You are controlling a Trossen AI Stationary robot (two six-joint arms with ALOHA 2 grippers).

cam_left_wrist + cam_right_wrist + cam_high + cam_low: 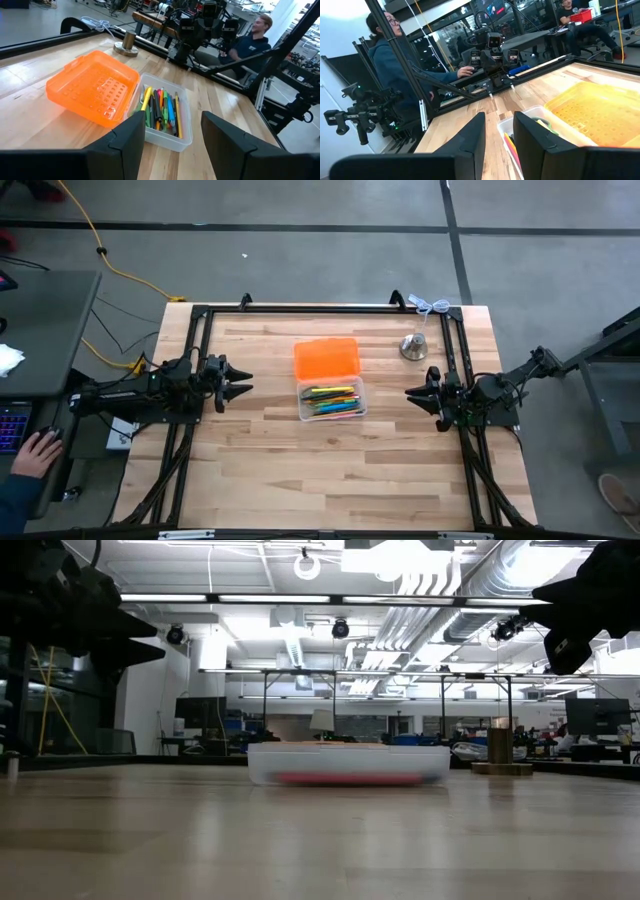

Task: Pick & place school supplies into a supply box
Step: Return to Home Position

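The supply box [331, 400], a clear tray, sits mid-table with its orange lid [326, 359] flipped open and lying flat on the far side. The school supplies [162, 110], pens and pencils in yellow, green, pink, orange and blue, lie side by side inside the tray. My left gripper [246, 386] hovers open at the table's left, pointing level at the box; the wrist view shows a wide gap [172, 137] between its fingers. My right gripper [411, 392] hovers open at the table's right, facing the box [520, 120], with a narrower gap [499, 137].
A metal cylinder on a round base stands at the far right, behind my right gripper. A black frame [300, 308] runs along the table's far and side edges. A person's hand [40, 450] rests on a desk left of the table. Bare wood lies in front of the box.
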